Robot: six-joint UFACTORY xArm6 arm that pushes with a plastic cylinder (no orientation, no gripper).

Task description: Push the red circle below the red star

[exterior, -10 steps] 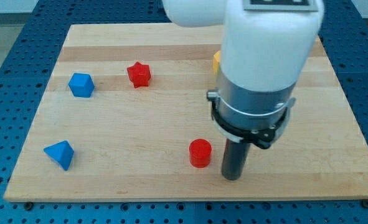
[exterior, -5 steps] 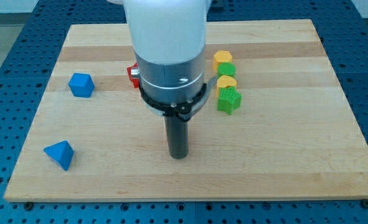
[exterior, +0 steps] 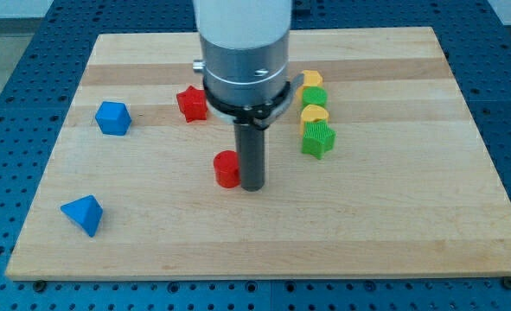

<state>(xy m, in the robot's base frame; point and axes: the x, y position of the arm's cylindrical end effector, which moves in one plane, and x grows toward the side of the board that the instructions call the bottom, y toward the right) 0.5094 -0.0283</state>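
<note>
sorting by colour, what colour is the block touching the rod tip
Red: the red circle, just left of my tip, in the camera view.

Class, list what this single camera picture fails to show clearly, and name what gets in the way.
- Red star: its right part is behind the arm.
- Red circle: whether my tip touches it cannot be judged.
- Top yellow block: left part and shape hidden by the arm.
- Arm: cut off by the view's top.

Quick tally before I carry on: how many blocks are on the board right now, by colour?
Red: 2, the red star block and the red circle block
Blue: 2, one at the view's left, one lower left
Yellow: 2, and
Green: 2, and
Total: 8
</note>
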